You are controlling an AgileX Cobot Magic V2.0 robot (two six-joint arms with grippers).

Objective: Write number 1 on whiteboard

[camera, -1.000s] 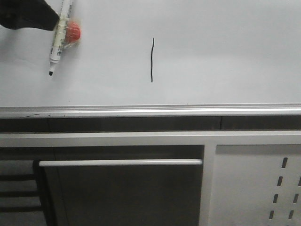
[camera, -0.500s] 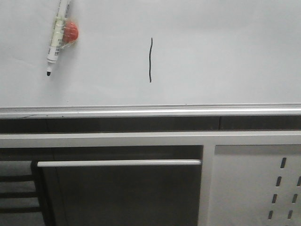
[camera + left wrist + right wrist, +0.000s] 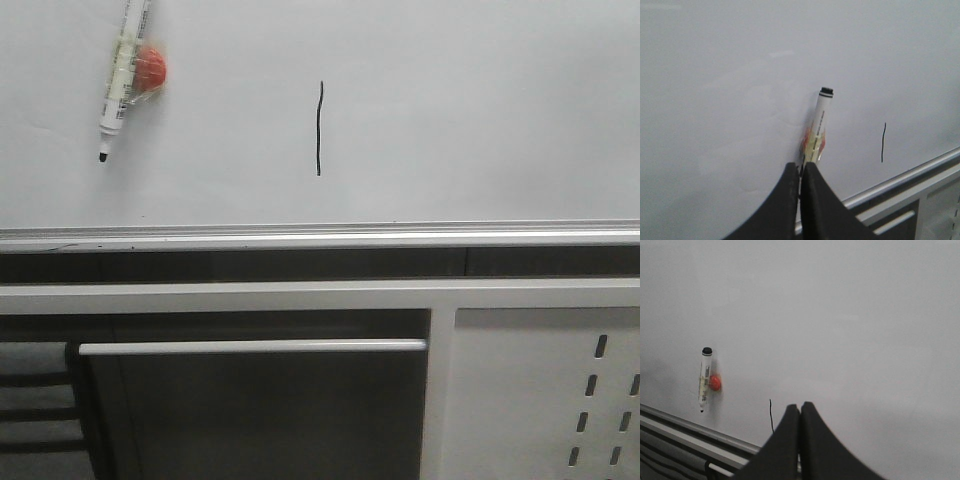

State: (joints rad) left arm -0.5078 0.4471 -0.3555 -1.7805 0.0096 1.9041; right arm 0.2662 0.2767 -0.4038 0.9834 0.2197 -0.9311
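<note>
The whiteboard (image 3: pixel 480 110) fills the upper front view, with a silver rail (image 3: pixel 400 236) along its lower edge. The number 1 (image 3: pixel 320 128) is a thin black vertical stroke near the board's middle; it also shows in the left wrist view (image 3: pixel 883 142) and the right wrist view (image 3: pixel 771 415). A white marker pen (image 3: pixel 122 75) rests on the board at the upper left, black tip down, beside a red round piece (image 3: pixel 152 66). My left gripper (image 3: pixel 800 167) is shut and empty, with the pen (image 3: pixel 817 130) beyond its tips. My right gripper (image 3: pixel 800 407) is shut and empty. Neither gripper shows in the front view.
Below the board's rail is a white frame with a horizontal bar handle (image 3: pixel 250 347) over a dark opening. A white perforated metal panel (image 3: pixel 540 400) stands at the lower right.
The left gripper, at the pen's upper end a second ago, has left the front view. The pen stays on the board.
</note>
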